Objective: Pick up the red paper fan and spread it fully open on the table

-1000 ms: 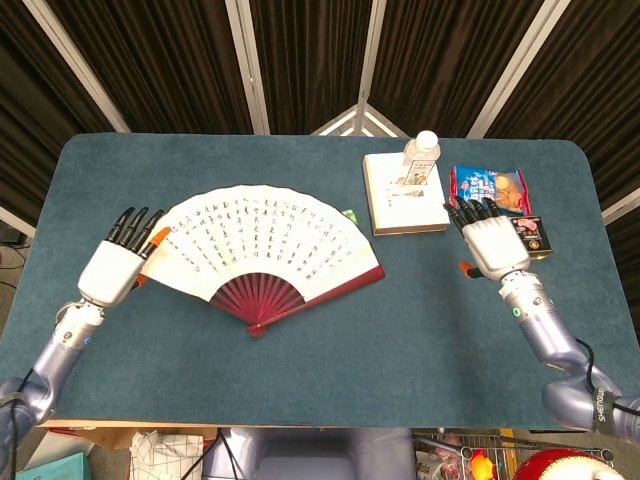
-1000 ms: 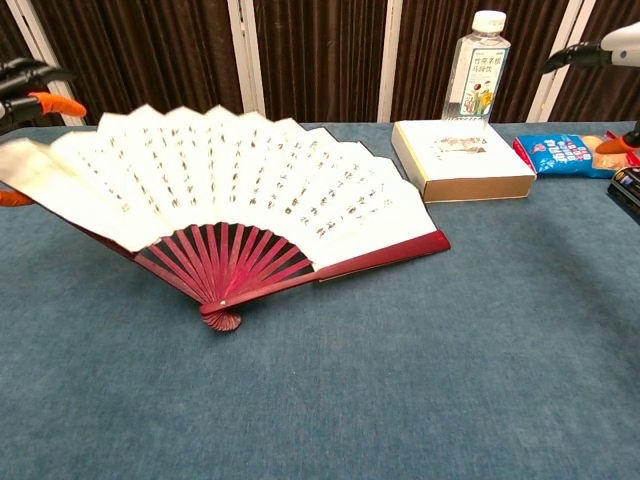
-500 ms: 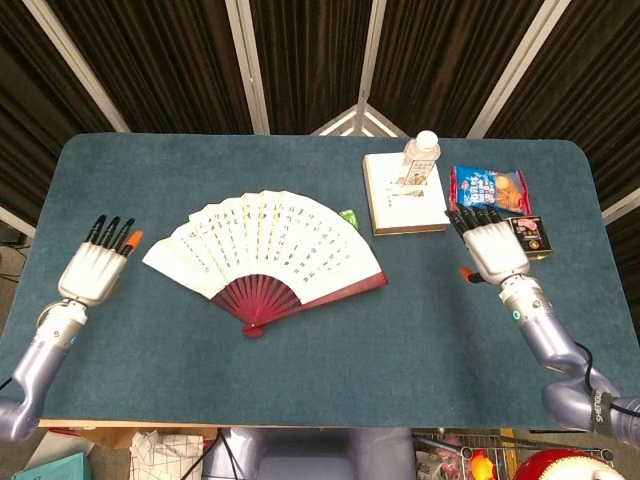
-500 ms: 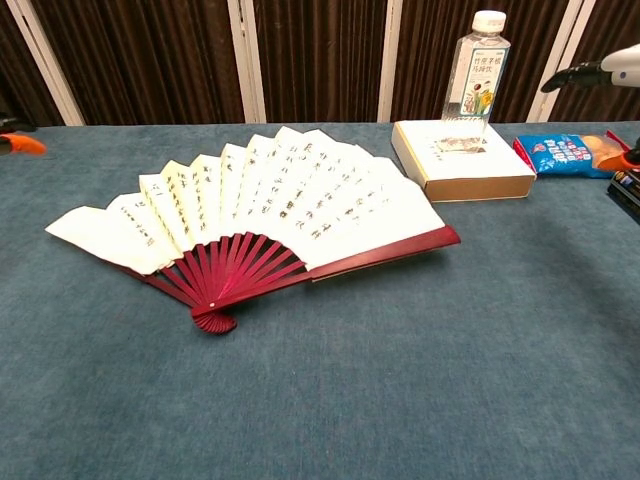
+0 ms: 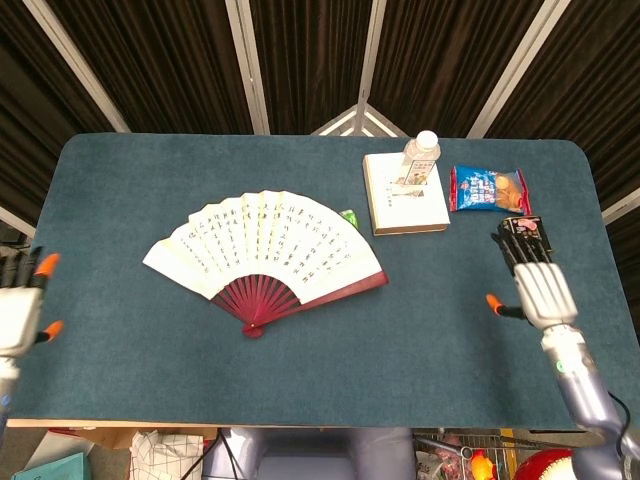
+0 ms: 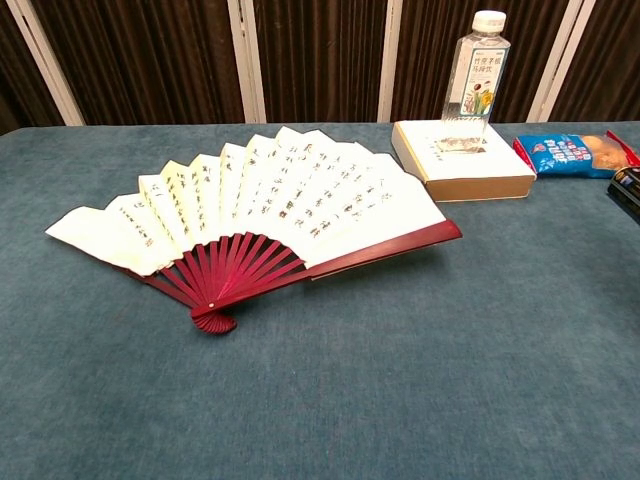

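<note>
— How do the fingers stand?

— On the left hand [image 5: 18, 310] they are straight and a little apart, orange tips pointing up and to the right in the frame, with nothing between them. Only part of that hand shows, cut by the left edge of the head view, over the table's left edge. The right hand [image 5: 532, 283] also has its fingers stretched out and slightly spread, thumb stuck out sideways, holding nothing. It sits over the right side of the table [image 5: 430, 340]. The chest view shows neither hand.

— And the fan?

— The fan [image 5: 265, 255] lies on the blue cloth left of the middle, well apart from both hands. Its paper is spread wide in an arc, cream with dark writing, and the red ribs meet at a pivot on the near side. One red outer stick runs along its right edge. In the chest view the paper's left part seems slightly raised off the cloth, though I can't be sure from that angle.

— What else is there?

— A white box [image 5: 404, 195] stands toward the far right, with a clear bottle [image 6: 477, 72] upright on its far edge. Just right of the box lies a blue snack bag [image 5: 489, 189]. A small dark packet [image 5: 528, 233] rests near the right hand's fingertips. Something small and green [image 5: 348, 215] peeks out behind the fan's far edge; it is too hidden to name.
</note>
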